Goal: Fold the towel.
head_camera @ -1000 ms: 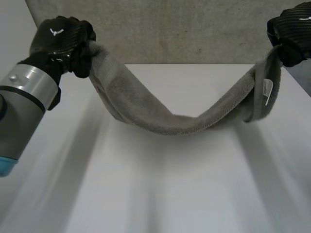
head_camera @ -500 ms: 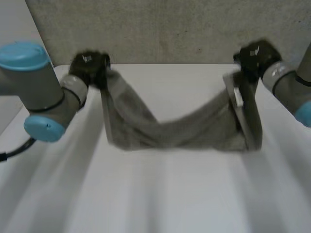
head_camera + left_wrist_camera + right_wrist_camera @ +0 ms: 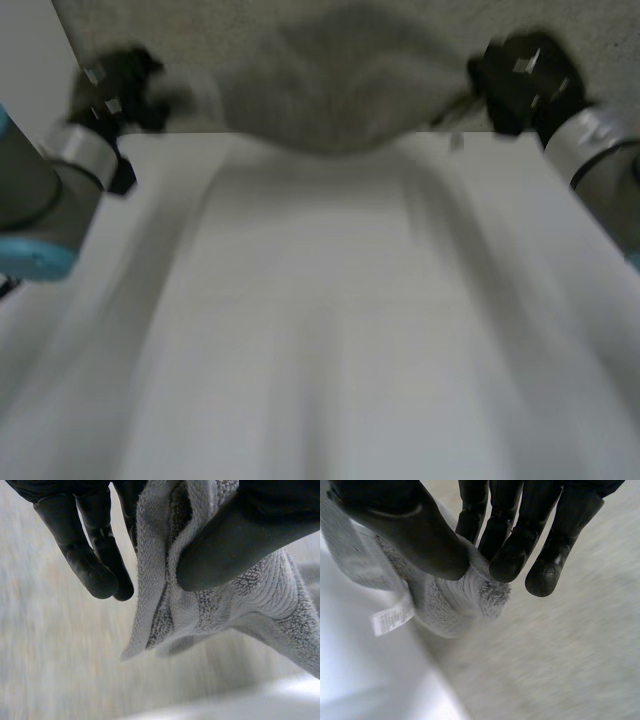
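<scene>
A grey towel (image 3: 330,95) hangs stretched between my two hands above the table's far edge, billowing upward in the middle. My left hand (image 3: 118,82) is shut on its left end; the left wrist view has the thumb (image 3: 225,545) pinching the bunched towel (image 3: 200,605) against the fingers. My right hand (image 3: 520,78) is shut on the right end. In the right wrist view the thumb (image 3: 415,535) and fingers (image 3: 512,555) clamp the towel corner (image 3: 465,600), and a white label (image 3: 392,617) hangs from it.
The white table (image 3: 320,330) spreads in front of the towel. A grey speckled wall (image 3: 300,20) stands behind the table's far edge. Both arms (image 3: 40,190) reach forward along the table's sides.
Both hands have swung the towel up and away to the far edge. Its sagging middle has swung up and now billows upward.
</scene>
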Action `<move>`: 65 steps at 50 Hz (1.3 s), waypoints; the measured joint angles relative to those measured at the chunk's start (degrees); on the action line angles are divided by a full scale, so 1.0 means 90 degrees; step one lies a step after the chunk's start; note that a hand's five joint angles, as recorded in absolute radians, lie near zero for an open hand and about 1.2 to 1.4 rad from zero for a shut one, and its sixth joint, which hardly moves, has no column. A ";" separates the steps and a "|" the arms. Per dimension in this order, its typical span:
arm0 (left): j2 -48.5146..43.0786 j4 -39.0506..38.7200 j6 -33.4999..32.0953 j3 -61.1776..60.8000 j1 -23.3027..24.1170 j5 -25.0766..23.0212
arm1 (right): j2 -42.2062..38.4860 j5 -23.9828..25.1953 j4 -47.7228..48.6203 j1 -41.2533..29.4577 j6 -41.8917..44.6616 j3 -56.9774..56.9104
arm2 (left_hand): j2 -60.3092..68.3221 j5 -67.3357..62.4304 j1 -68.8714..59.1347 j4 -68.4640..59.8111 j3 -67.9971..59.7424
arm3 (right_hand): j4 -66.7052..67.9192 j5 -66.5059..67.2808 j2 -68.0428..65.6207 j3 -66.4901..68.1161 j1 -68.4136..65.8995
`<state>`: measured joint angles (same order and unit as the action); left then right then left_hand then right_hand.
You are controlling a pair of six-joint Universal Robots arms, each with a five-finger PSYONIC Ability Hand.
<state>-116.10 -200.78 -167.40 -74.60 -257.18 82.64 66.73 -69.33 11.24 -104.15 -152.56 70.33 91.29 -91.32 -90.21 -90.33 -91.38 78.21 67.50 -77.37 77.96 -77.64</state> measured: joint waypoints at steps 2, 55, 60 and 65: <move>-0.0177 0.0009 -0.0238 -0.0241 0.0017 -0.0038 | -0.0126 0.0103 -0.0118 -0.0003 0.0037 0.0182 | 0.0000 0.0000 0.0000 0.0000 0.0000 | 0.0000 0.0000 0.0000 -0.0001 0.0000; 0.3023 0.1673 -0.1601 -0.3270 0.0077 -0.0508 | 0.3066 0.2207 -0.4605 0.2177 0.2613 0.2932 | 0.0000 0.0007 0.0000 0.0000 0.0001 | 0.0000 0.0000 0.0000 0.0000 -0.0001; 0.3106 0.1811 -0.1433 -0.3499 0.0045 -0.0730 | 0.2987 0.2424 -0.5609 0.2367 0.3970 0.3563 | 0.0000 -0.0001 0.0000 0.0000 0.0001 | 0.0000 0.0000 0.0007 0.0000 0.0006; 0.2914 0.1793 -0.1442 -0.3546 0.0037 -0.0760 | 0.2599 0.2186 -0.6189 0.2394 0.5084 0.3868 | 0.0000 -0.0001 0.0000 0.0000 0.0001 | -0.3091 -0.3141 0.3232 -0.3126 0.3203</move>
<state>-89.87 -184.64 -180.39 -106.52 -256.85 75.80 90.13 -49.65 -44.46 -82.60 -106.81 105.14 91.29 -91.33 -90.21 -90.33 -91.37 50.39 39.23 -48.28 49.83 -48.81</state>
